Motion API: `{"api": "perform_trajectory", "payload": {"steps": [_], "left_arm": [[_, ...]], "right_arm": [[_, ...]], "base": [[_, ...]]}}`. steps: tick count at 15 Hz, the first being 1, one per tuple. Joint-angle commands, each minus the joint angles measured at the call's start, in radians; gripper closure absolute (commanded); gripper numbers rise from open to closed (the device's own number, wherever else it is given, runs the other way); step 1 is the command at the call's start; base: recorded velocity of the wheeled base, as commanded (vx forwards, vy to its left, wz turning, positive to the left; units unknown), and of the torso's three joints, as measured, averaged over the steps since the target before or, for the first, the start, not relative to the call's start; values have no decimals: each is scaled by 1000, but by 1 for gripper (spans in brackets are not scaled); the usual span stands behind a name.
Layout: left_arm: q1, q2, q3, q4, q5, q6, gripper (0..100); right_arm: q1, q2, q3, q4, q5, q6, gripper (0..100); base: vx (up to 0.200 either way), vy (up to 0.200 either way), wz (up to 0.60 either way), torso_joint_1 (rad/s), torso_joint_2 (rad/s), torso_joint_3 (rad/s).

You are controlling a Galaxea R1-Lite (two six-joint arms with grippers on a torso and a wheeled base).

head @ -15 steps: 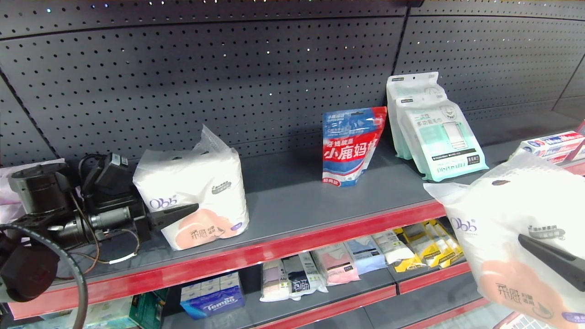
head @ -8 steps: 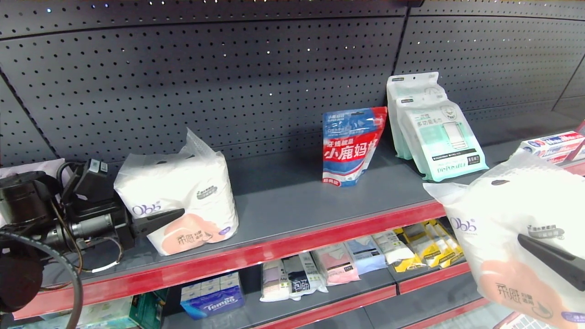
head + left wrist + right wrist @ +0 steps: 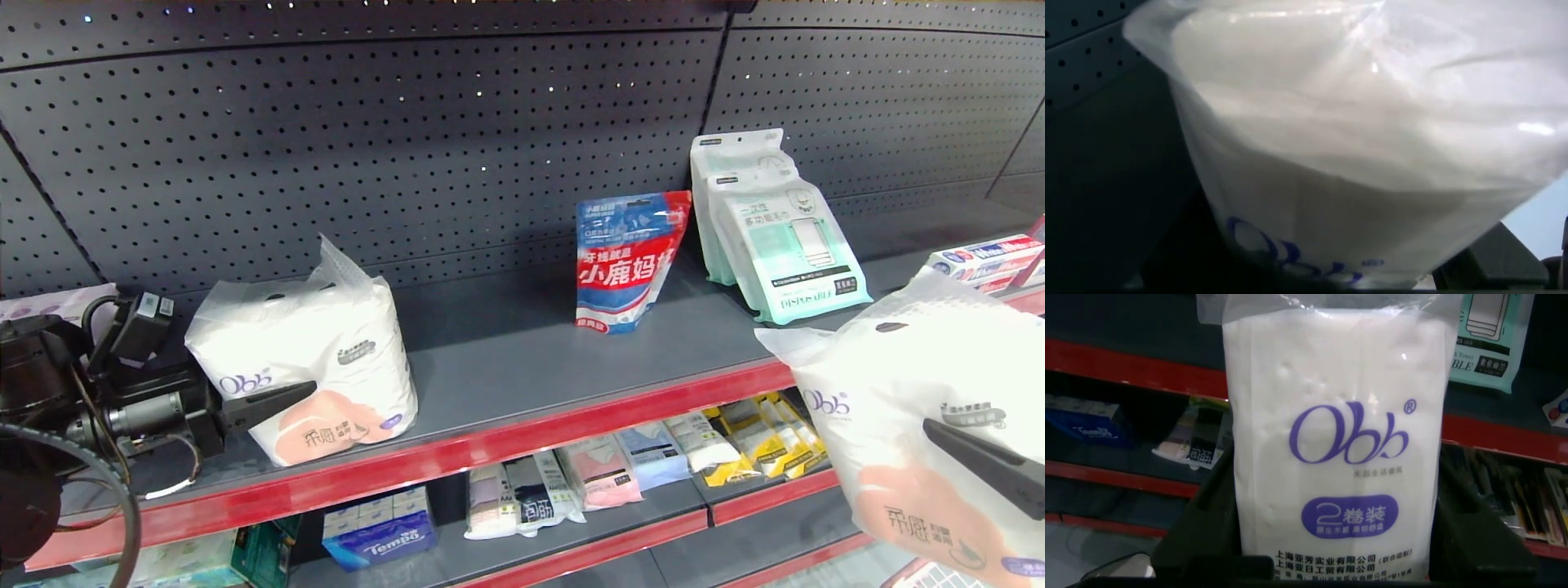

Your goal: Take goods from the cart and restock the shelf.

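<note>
On the shelf (image 3: 522,359), my left tool (image 3: 287,385) gripped a toilet-roll pack (image 3: 302,343); my right tool (image 3: 967,447) clamped a second pack (image 3: 914,376) out front.

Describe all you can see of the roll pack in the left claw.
The roll pack is white, wrapped in clear plastic, with a purple logo, peach print low on the front and a crimped flap sticking up. It stands nearly upright on the grey shelf, at the left, near its red lip. The left claw grips it, one dark finger across its front.
</note>
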Motion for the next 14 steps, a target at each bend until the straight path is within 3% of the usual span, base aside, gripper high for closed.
{"api": "perform_trajectory", "payload": {"steps": [1,5,14], "left_arm": [[13,2,3,1,0,1,100],[13,-1,4,-6,-40,3,100],[29,8,24,-43,-43,12,100]], "right_arm": [[0,3,0,0,0,0,100],[0,12,-7,0,0,0,100],[0,18,-10,0,0,0,100]], "base": [[0,0,0,0,0,0],[0,0,0,0,0,0],[0,0,0,0,0,0]]}}
